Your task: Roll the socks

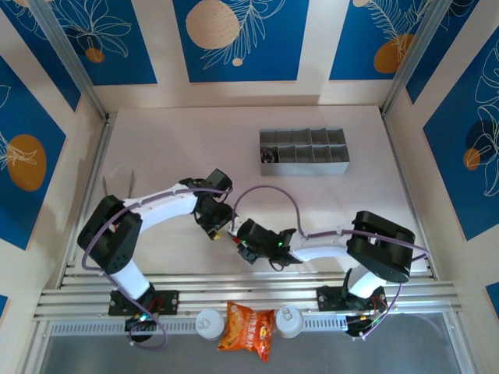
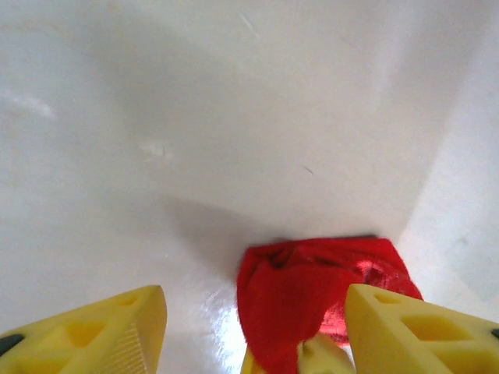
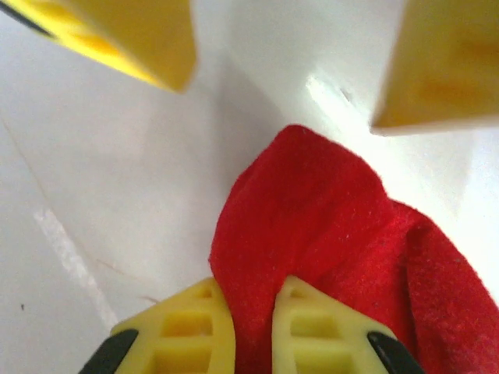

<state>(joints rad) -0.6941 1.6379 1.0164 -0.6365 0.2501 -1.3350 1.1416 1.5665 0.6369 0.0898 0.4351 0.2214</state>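
Observation:
A red sock lies bunched on the white table, close in front of both arms. My left gripper stands open, its yellow fingers straddling the sock without pinching it. From the opposite side my right gripper is shut on a fold of the red sock, with fabric squeezed between its two yellow fingertips. In the top view the left gripper and right gripper meet nose to nose at mid-table, and just a sliver of the red sock peeks out between them.
A grey compartment tray sits at the back right of the table. An orange snack bag and two white round lids lie by the metal rails at the near edge. Patterned walls close in the table's sides.

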